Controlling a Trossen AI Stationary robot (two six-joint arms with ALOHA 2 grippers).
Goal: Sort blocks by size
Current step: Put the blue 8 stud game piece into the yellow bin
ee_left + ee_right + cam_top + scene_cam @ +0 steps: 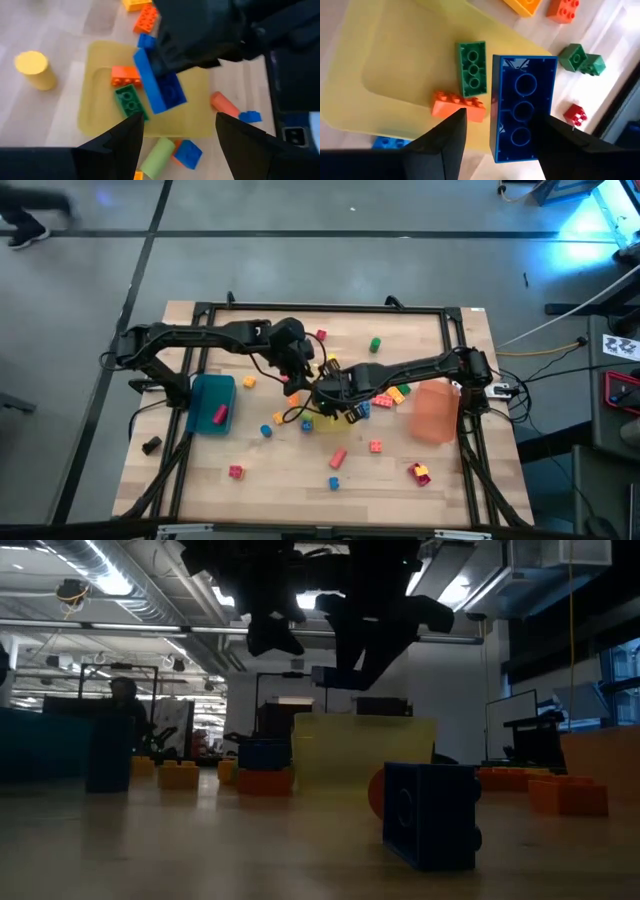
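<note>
Claw first: my right claw (495, 137) pinches the long blue block (522, 107) by its sides, hanging over the yellow bin (395, 60), the block toward the bin's edge nearest the loose green cubes. To do this well I'd shift it over the bin's middle, clear of the green block (472, 68) and orange block (458, 106), then let go. My left claw (177, 135) hovers spread beside it. On the bench (290, 485), the high and low views show the blue bin (210, 405) at nine o'clock — the wrist views miss it.

From above we lose the yellow bin (331, 425) under both arms (only its six o'clock edge shows), and we cannot make out the bricks inside it.
</note>
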